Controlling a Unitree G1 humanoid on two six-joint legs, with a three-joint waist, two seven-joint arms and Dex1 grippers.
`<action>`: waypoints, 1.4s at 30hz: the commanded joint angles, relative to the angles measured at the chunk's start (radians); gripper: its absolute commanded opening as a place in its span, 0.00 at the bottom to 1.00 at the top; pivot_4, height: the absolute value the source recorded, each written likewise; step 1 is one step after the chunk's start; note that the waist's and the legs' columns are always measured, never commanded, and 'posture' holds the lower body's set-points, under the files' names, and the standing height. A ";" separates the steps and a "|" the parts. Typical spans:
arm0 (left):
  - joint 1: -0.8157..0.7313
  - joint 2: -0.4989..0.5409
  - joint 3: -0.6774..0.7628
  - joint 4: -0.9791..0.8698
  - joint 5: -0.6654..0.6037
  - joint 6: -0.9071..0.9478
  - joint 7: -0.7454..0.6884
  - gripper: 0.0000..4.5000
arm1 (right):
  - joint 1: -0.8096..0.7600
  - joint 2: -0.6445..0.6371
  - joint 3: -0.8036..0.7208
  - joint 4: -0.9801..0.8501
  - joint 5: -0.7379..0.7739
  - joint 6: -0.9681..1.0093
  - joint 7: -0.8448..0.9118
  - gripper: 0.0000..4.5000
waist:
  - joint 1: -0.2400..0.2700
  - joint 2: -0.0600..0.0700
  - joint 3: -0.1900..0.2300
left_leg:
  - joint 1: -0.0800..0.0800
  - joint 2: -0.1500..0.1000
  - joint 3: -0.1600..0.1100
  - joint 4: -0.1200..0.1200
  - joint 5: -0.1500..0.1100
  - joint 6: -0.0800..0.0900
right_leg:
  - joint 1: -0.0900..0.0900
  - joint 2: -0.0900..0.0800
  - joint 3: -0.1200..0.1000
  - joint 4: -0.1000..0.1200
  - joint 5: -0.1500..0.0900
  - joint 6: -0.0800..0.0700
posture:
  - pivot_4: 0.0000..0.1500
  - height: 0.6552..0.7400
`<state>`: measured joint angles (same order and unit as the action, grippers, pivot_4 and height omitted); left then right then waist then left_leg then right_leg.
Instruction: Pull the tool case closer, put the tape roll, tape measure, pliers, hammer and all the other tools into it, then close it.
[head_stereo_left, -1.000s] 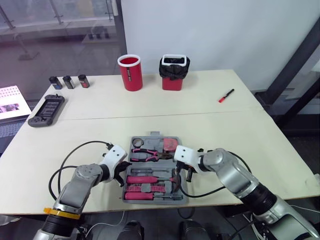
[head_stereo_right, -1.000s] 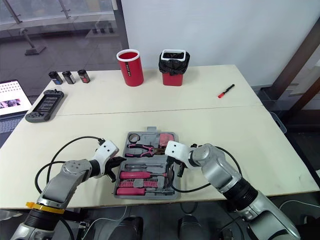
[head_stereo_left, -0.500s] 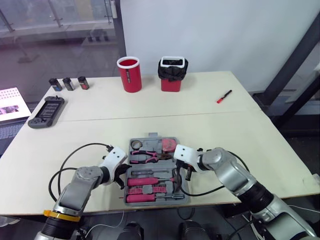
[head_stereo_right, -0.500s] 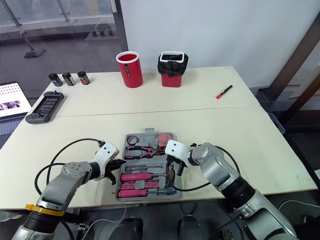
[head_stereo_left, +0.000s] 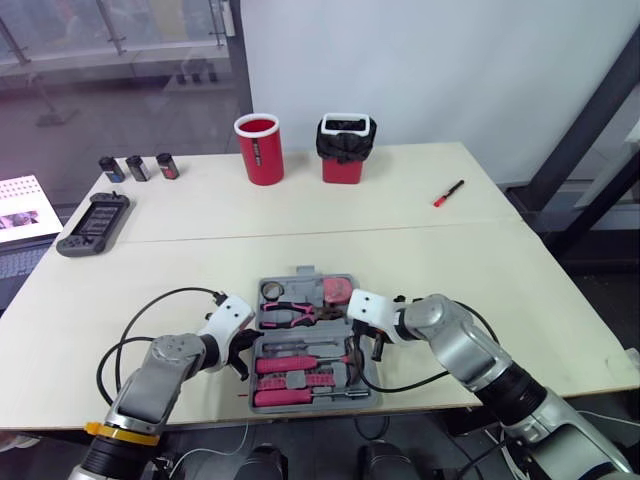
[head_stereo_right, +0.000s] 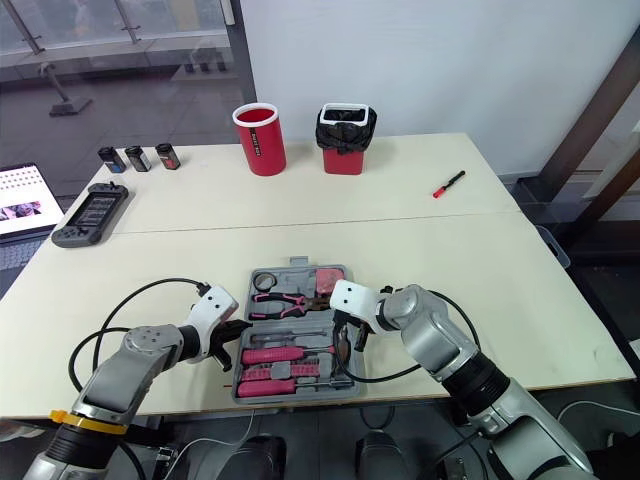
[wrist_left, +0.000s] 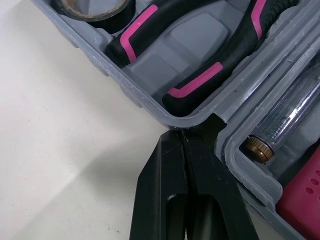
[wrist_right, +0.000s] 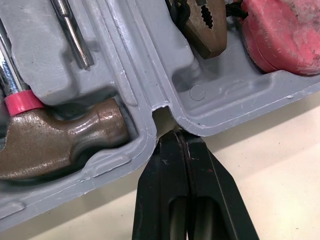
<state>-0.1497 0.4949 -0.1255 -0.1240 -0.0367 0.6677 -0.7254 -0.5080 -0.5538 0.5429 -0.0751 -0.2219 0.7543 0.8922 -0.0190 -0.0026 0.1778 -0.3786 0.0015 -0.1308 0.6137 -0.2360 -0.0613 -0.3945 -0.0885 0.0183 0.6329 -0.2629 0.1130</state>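
The grey tool case (head_stereo_left: 306, 343) lies open near the table's front edge. Its far half holds the tape roll (head_stereo_left: 271, 291), the pliers (head_stereo_left: 295, 312) and the pink tape measure (head_stereo_left: 340, 289). The near half holds the hammer (wrist_right: 60, 135) and a pink-handled screwdriver (head_stereo_left: 290, 362). My left gripper (wrist_left: 182, 137) is shut, its tips pressed into the hinge notch on the case's left side. My right gripper (wrist_right: 182, 137) is shut too, its tips in the hinge notch on the right side, between the hammer head and the pliers' nose (wrist_right: 200, 25).
At the back stand a red cup (head_stereo_left: 259, 148) and a red bin with a black bag (head_stereo_left: 346, 148). A red and black pen (head_stereo_left: 450, 192) lies back right. Three small cans (head_stereo_left: 139, 165), a handheld console (head_stereo_left: 93, 222) and a laptop (head_stereo_left: 20, 200) sit on the left.
The view has shifted a little. The case, with both shut grippers at its hinge notches, has slid slightly toward the near edge.
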 joint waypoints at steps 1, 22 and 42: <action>0.039 0.047 0.004 -0.006 -0.038 0.012 -0.046 0.00 | 0.012 -0.026 -0.031 -0.023 0.009 -0.021 0.002 0.01 | 0.000 0.000 0.000 | -0.001 0.000 0.000 0.000 0.000 0.000 | -0.001 0.000 0.000 0.000 0.000 0.000 | 1.00 0.98; 0.203 0.097 0.089 -0.021 -0.300 -0.490 -0.415 0.00 | 0.097 -0.001 -0.306 -0.207 0.227 0.110 -0.099 0.01 | 0.005 -0.002 0.008 | -0.014 0.000 0.002 -0.001 0.000 0.000 | -0.014 -0.002 0.000 -0.002 0.004 -0.006 | 1.00 0.98; 0.119 0.061 -0.104 0.425 -0.088 -0.831 -0.396 0.00 | -0.037 0.228 -0.503 0.000 0.417 0.380 -0.300 0.99 | 0.000 0.007 0.001 | -0.010 0.000 0.002 0.000 0.000 0.001 | -0.010 -0.001 0.000 -0.001 0.005 -0.007 | 1.00 0.98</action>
<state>-0.0608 0.5473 -0.1824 0.2475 -0.2037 -0.1862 -1.1357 -0.5170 -0.3514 0.0688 -0.1205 0.1643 1.1118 0.6173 -0.0189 0.0039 0.1788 -0.3871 0.0016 -0.1286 0.6133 -0.2356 -0.0608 -0.4034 -0.0893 0.0184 0.6319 -0.2572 0.1053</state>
